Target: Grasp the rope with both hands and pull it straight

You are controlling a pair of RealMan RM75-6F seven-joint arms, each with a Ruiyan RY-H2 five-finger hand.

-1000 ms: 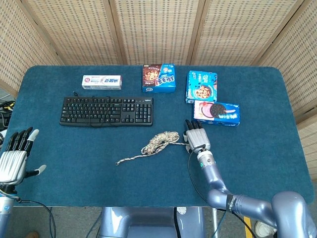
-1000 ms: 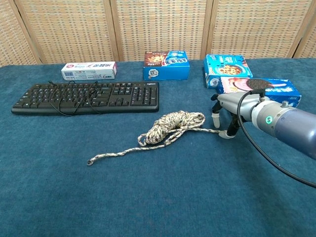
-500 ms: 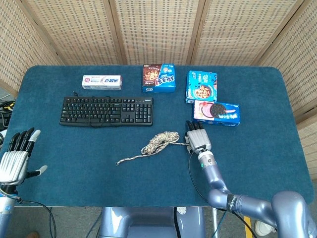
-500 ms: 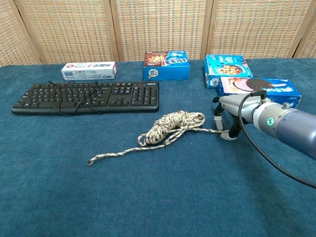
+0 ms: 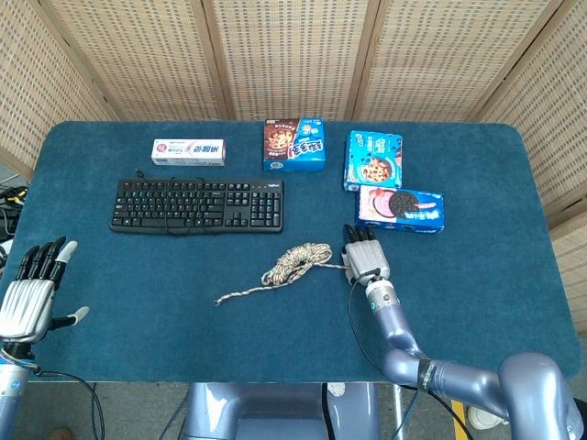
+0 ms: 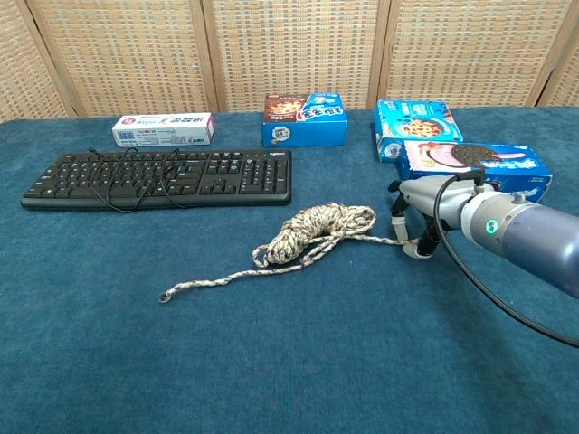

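The rope (image 6: 318, 231) is lying coiled mid-table (image 5: 138, 302), one loose end trailing left. The right robot hand (image 5: 364, 258) is closing on the rope's right end, fingers curled onto it. The left robot hand (image 5: 30, 291) is hovering spread wide, gripping nothing.

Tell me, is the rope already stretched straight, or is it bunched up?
Bunched up. Most of the rope lies coiled on the table, with one loose end trailing toward the left and another strand reaching the right hand.
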